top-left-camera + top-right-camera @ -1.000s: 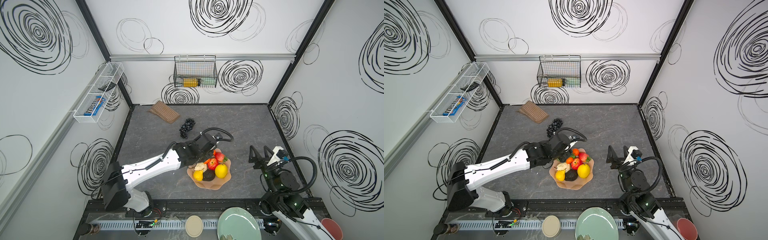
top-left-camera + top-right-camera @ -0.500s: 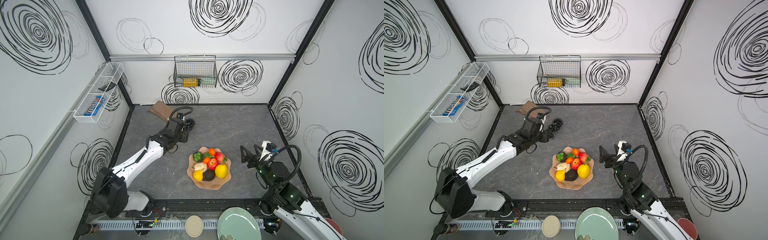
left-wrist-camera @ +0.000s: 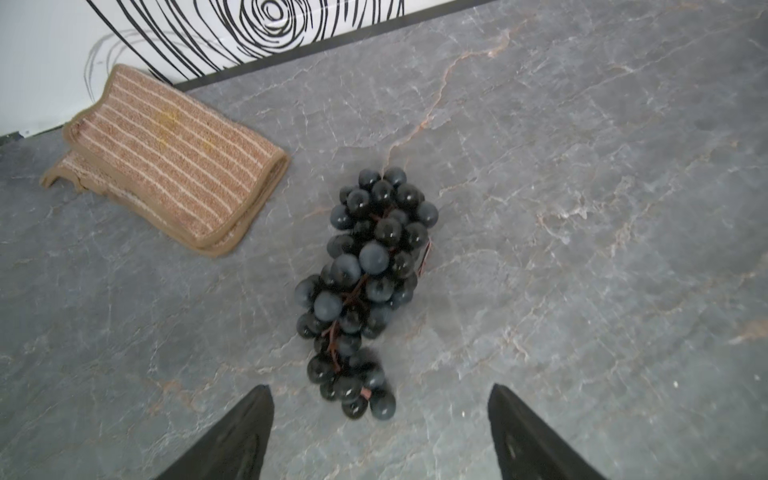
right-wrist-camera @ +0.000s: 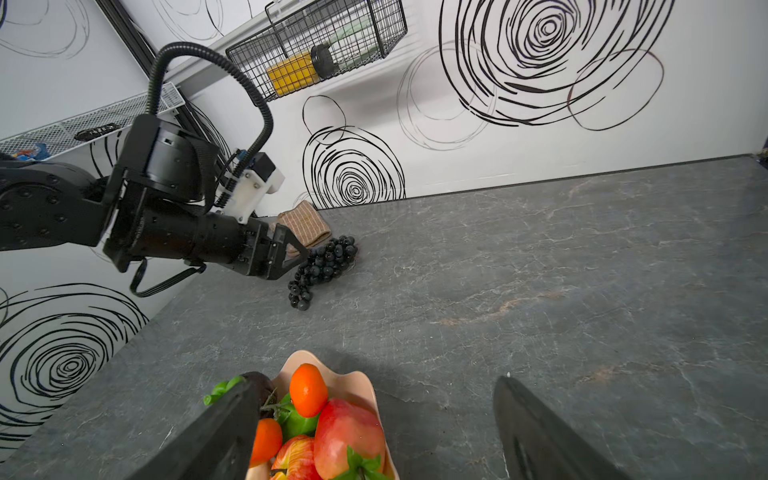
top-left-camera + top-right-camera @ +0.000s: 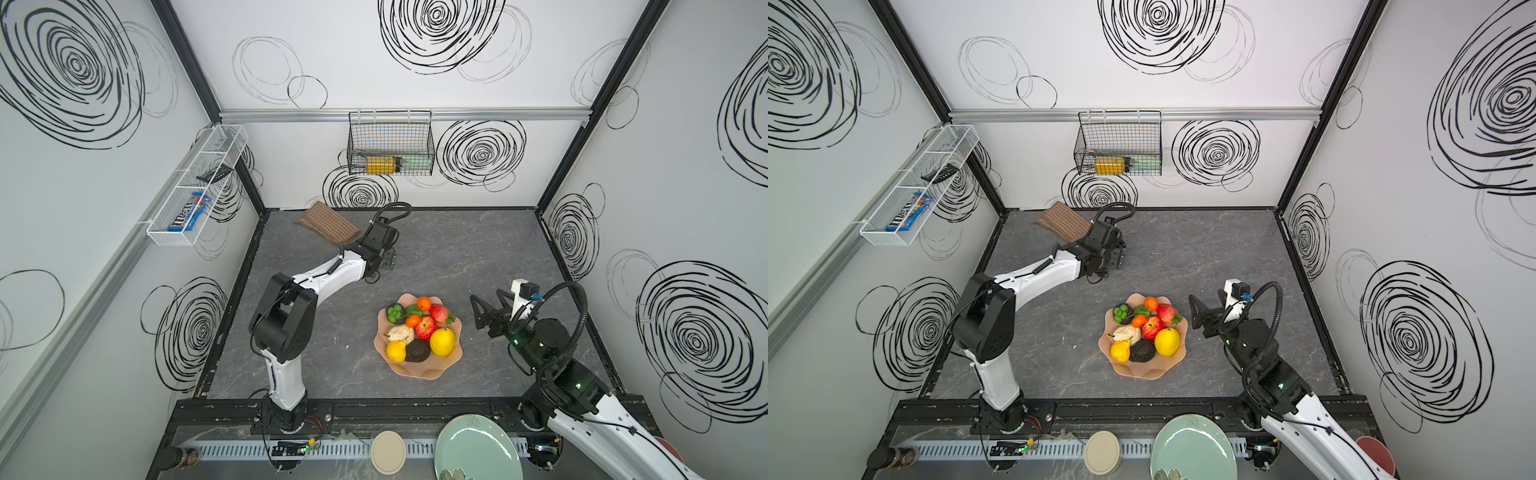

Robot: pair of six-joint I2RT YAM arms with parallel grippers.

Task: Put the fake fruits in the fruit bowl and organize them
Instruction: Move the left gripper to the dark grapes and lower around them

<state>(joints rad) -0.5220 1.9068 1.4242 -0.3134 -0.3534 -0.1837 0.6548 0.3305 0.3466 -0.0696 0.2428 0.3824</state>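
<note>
With my left gripper (image 3: 379, 390) spread wide by the grape bunch (image 3: 365, 286), on the desk (image 5: 457, 249) at eleven o'clock from the fruit bowl (image 5: 419, 370), I fear pinching only its tail grapes lets it slip.

The bench (image 5: 457, 257) is a dark grey slab with a marbled stone look, pale and rusty veins running all over it, boxed in by white scribbled walls at the back and sides. Three things sit straight on it. A folded brown cloth with thin pale stripes (image 5: 328, 224) lies in the far left corner, close to the back wall. Just beside it, with a small gap between them, a bunch of dark glossy plastic grapes (image 3: 365, 282) lies flat on its side. Well apart from both, nearer the front and about mid-width, rests a wide shallow peach-pink bowl with a wavy rim (image 5: 419, 370).
</note>
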